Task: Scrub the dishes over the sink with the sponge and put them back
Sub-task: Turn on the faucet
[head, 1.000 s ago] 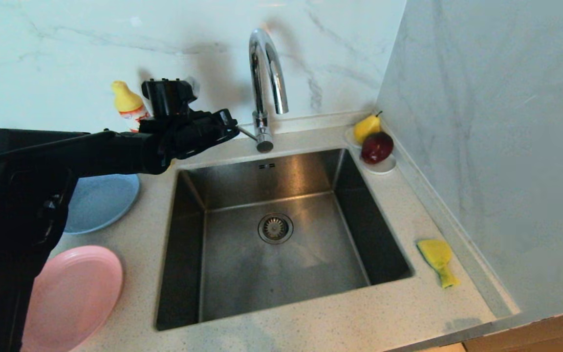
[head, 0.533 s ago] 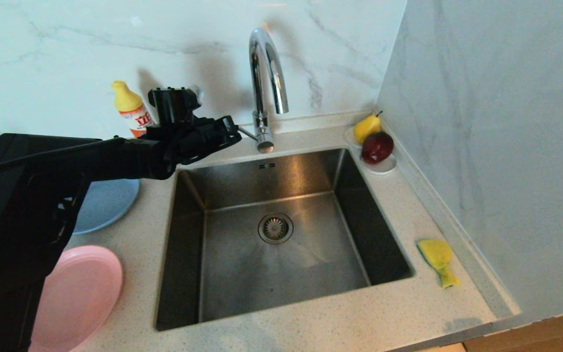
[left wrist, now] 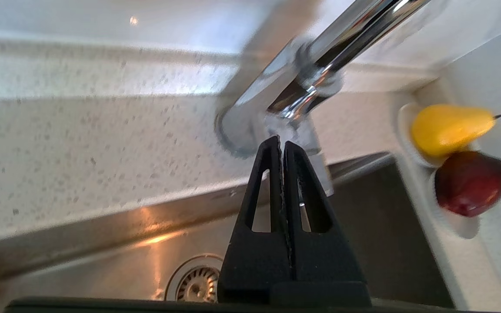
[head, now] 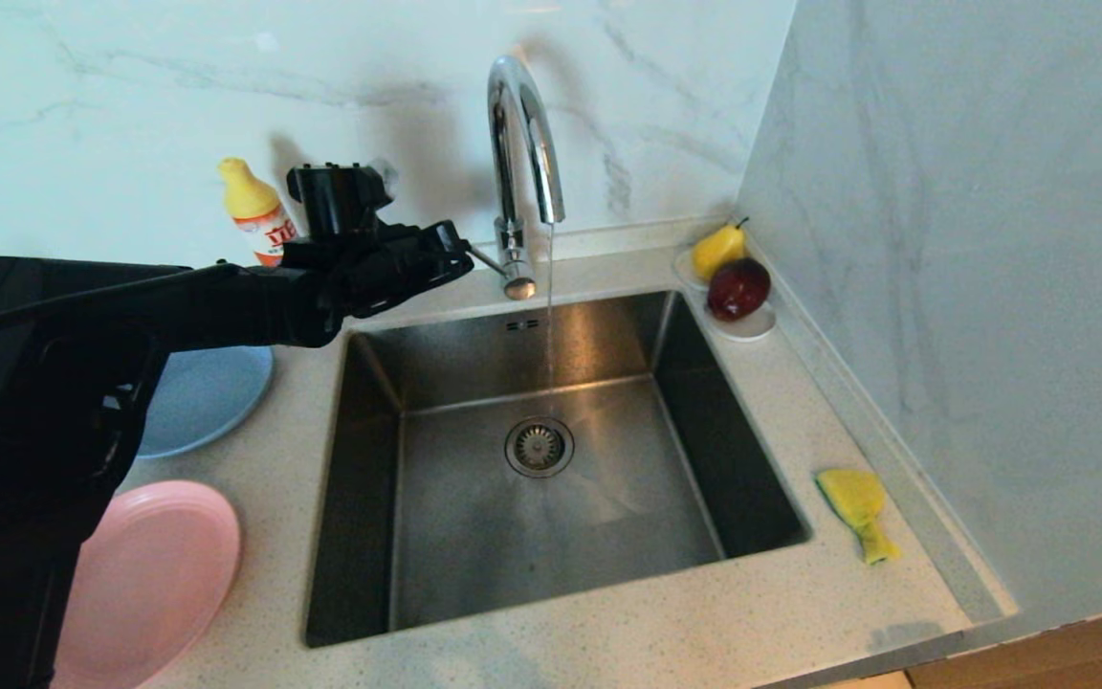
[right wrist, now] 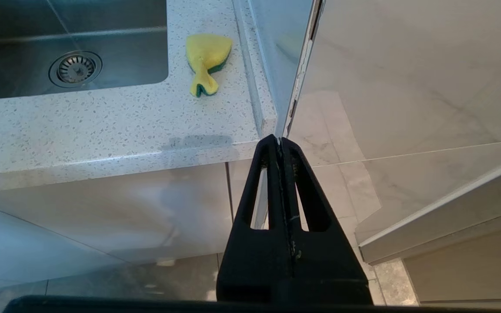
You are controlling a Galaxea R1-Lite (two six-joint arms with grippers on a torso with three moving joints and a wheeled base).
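My left gripper (head: 460, 255) is shut and empty, its tips (left wrist: 282, 141) against the thin lever (head: 486, 260) at the base of the chrome tap (head: 522, 134). A thin stream of water (head: 549, 306) falls from the spout into the steel sink (head: 398, 536). On the counter left of the sink lie the blue plate (head: 202, 392) and, nearer the front, the pink plate (head: 154, 574), both partly hidden by my left arm. The bent yellow-and-green sponge (head: 855, 507) lies on the counter right of the sink. My right gripper (right wrist: 280, 140) is shut and empty, parked higher than the counter top, just past the counter's front right corner.
A yellow-capped soap bottle (head: 259, 215) stands at the back wall behind my left gripper. A yellow pear (head: 718, 249) and a red apple (head: 738, 287) sit on a white saucer (head: 752, 330) in the back right corner. A side wall (head: 943, 287) bounds the counter on the right.
A thin stream of water now runs from the tap, which was dry in both earlier frames. My left gripper has stayed at the lever, shifting only slightly.
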